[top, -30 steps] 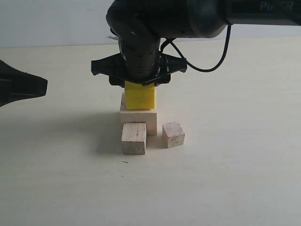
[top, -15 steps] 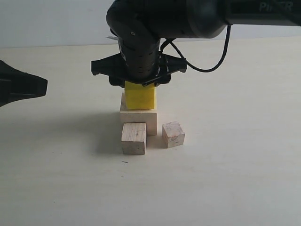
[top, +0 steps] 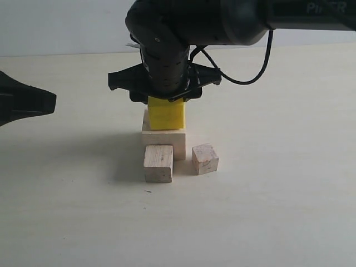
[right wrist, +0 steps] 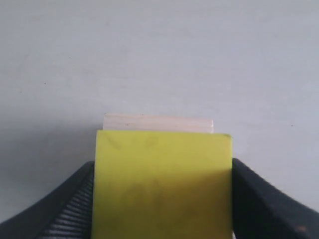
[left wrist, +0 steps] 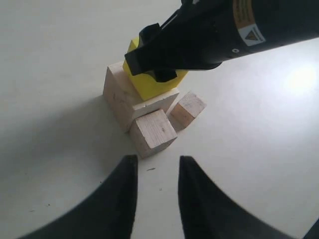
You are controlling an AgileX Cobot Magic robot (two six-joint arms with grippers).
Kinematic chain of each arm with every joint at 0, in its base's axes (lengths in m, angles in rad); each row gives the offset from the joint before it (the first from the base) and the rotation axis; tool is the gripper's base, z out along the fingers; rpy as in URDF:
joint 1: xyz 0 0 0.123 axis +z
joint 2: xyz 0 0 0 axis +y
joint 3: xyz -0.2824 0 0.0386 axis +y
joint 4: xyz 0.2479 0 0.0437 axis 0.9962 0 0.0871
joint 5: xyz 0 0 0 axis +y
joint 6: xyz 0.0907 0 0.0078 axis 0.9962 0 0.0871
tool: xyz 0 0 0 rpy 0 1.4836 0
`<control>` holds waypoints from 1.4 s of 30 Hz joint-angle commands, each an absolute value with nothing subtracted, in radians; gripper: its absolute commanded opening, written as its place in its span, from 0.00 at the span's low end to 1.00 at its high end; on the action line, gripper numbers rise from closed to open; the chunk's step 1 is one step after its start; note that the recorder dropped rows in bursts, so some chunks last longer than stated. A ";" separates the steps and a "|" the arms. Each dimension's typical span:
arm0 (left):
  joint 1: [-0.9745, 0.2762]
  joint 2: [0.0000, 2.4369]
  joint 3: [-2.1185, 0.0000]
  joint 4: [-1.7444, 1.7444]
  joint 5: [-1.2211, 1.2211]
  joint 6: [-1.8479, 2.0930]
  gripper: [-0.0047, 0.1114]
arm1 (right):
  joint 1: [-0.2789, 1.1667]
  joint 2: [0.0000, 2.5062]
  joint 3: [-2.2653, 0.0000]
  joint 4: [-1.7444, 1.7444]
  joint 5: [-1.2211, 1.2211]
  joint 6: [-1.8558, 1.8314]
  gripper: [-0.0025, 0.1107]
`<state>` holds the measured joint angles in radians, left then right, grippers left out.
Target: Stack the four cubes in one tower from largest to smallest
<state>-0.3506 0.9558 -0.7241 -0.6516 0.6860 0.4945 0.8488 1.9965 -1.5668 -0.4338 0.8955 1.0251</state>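
- Large pale cube (top: 179,143): stands on the table (top: 278,211) as the tower base. Rigid wood with a flat top; judged a stable seat.
- Yellow cube (top: 166,115): rests on the large pale cube. The right gripper (top: 164,95) clamps 2 opposite side faces. Painted faces are probably slicker than bare wood, so hold it square.
- Medium cube (top: 158,163): on the table, close against the base's front. Likely light and stiff; take 2 opposite vertical faces.
- Small cube (top: 205,158): on the table, just beside the medium cube, apart from it. Narrow grip needed.
- Left gripper (left wrist: 157,167): jaws partly apart, empty, aimed at the cubes.
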 commanded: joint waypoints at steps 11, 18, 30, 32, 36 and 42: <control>-0.349 0.951 -0.721 -0.663 0.688 0.493 0.30 | 0.849 1.991 -1.564 -0.448 0.877 1.021 0.36; -0.349 0.951 -0.721 -0.663 0.688 0.493 0.30 | 0.849 1.991 -1.564 -0.450 0.884 1.023 0.49; -0.349 0.951 -0.721 -0.663 0.690 0.493 0.30 | 0.849 1.991 -1.564 -0.450 0.878 1.023 0.51; -0.349 0.951 -0.721 -0.663 0.690 0.493 0.30 | 0.849 1.991 -1.564 -0.450 0.878 1.023 0.57; -0.349 0.951 -0.721 -0.663 0.690 0.493 0.30 | 0.849 1.991 -1.564 -0.450 0.878 1.023 0.67; -0.349 0.951 -0.721 -0.663 0.690 0.493 0.30 | 0.849 1.991 -1.564 -0.450 0.878 1.021 0.68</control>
